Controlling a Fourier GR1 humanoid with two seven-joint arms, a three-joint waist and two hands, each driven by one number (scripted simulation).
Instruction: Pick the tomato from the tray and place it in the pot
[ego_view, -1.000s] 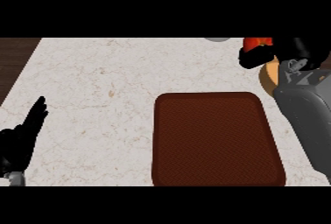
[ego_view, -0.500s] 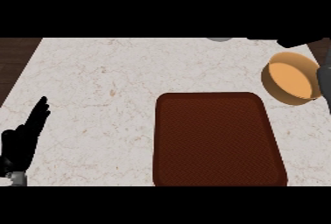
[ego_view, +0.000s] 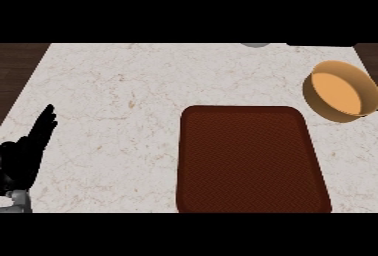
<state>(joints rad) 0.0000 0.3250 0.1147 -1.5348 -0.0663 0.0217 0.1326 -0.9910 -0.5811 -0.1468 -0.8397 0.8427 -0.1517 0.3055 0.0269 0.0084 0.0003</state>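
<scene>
We see the left hand (ego_view: 28, 156) in the lower left of the frame. It is open, with straight fingers pointing up, and rests over the tabletop. Of the right hand (ego_view: 319, 44) we see at most a thin dark sliver at the top edge, upper right, and we cannot tell whether it is open or closed.

The tray (ego_view: 251, 160) fills the lower centre-right, and its near edge runs to the bottom of the view. The pot (ego_view: 338, 90) stands at the upper right, hard by the frame's right edge and apart from the tray's far right corner.

We cannot see the tomato, so we cannot tell where it is. Between the left hand and the tray, and across the whole upper left, lies open table. A small grey object (ego_view: 256, 45) pokes in at the top edge.
</scene>
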